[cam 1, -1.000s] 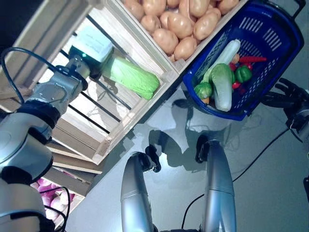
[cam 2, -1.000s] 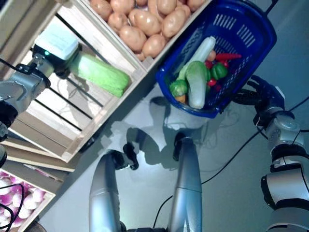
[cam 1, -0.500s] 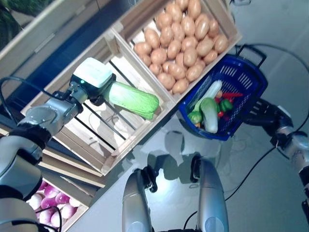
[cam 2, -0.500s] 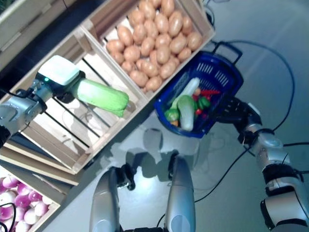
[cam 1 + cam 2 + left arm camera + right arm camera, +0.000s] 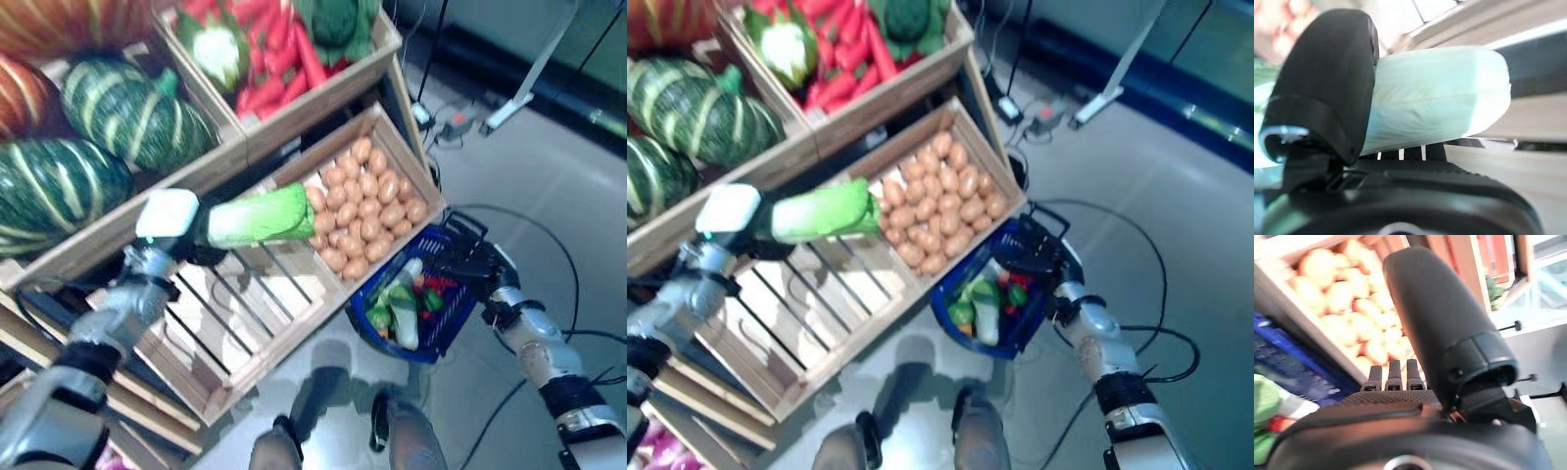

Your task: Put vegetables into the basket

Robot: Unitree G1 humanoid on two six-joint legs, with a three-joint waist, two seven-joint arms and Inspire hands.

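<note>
My left hand [image 5: 194, 235] is shut on a long pale green cabbage [image 5: 260, 215] and holds it in the air above the slatted wooden crate [image 5: 250, 313]. The left wrist view shows the cabbage's pale stalk end [image 5: 1440, 107] pinched under the thumb [image 5: 1327, 88]. The blue basket [image 5: 446, 338] stands on the floor to the right of the stand; a white and green vegetable [image 5: 404, 318], small green ones and red ones lie in it. My right hand [image 5: 470, 266] is open at the basket's far rim, fingers straight [image 5: 1393, 374].
The wooden stand fills the left side, with a crate of potatoes [image 5: 367, 206] right beside the basket. A white frame leg [image 5: 519, 98] and cables [image 5: 549, 255] lie on the grey floor to the right.
The camera has tilted up, so the whole scene has shifted. My left hand has raised the cabbage higher above the slatted crate. The right hand has moved up to the basket's rim.
</note>
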